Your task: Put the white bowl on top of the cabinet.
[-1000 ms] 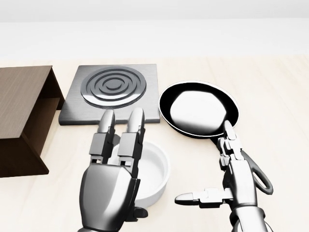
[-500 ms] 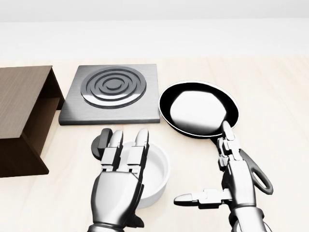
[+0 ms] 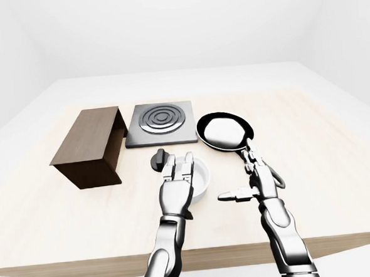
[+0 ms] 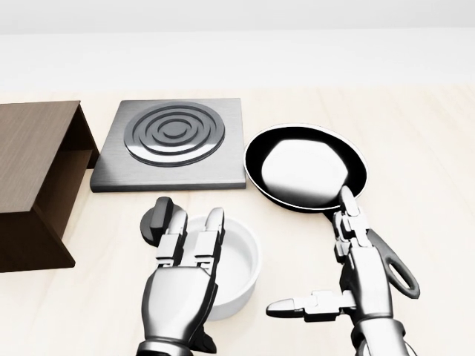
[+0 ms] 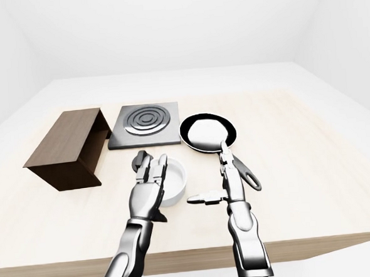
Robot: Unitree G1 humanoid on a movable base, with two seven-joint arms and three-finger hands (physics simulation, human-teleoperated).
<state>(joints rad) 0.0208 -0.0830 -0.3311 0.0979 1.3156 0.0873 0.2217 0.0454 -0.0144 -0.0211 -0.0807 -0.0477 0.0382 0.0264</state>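
Two robot hands hover over the pale tabletop (image 4: 415,148), and the step in hand looks like securing the white bowl (image 4: 236,261) before lifting it. To do that well, I judge the left robot hand (image 4: 182,285) should settle its fingers over the bowl's near-left rim and curl them inside the wall with the thumb outside, then lift straight up before swinging toward ten o'clock, where the brown cabinet (image 4: 33,178) stands well apart from the bowl.

In the head view the left robot hand's fingers are spread and extended, lying over the bowl's left edge, not closed around it; whether they touch the rim I cannot tell. The right robot hand (image 4: 349,285) is also open, holding nothing, with fingers pointing toward twelve o'clock over the black pan's (image 4: 304,167) handle and thumb jutting toward nine. A small black knob (image 4: 154,219) lies just beside the bowl at ten o'clock, below the hotplate (image 4: 174,141).
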